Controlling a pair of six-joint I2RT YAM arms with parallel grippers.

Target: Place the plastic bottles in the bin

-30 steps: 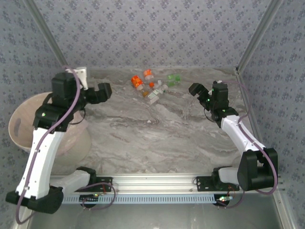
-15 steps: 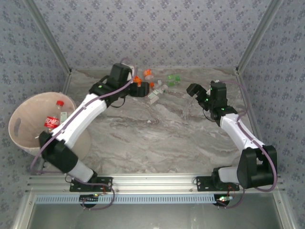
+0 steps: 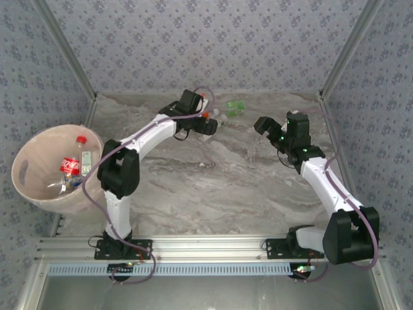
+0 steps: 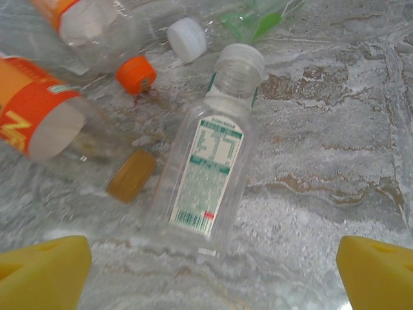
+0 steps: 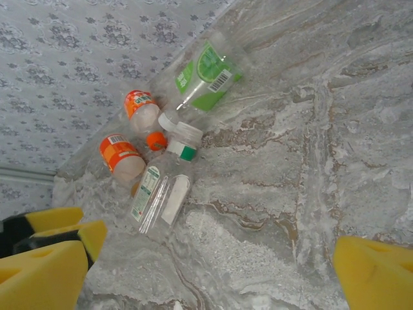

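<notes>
We hold our left fingers (image 4: 42, 274) wide over the plastic bottles (image 4: 210, 171) at twelve o'clock; our right fingers (image 5: 374, 274), at two o'clock, are wide too.

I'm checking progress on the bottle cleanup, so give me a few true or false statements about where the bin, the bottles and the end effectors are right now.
1. The bin holds a red-capped bottle. True.
2. The left end effector is shut on a bottle. False: it is open, over a green-and-white-labelled bottle lying on the table.
3. The bin stands on the robot's right. False: it stands on its left.
4. The right end effector is open and empty. True.
</notes>
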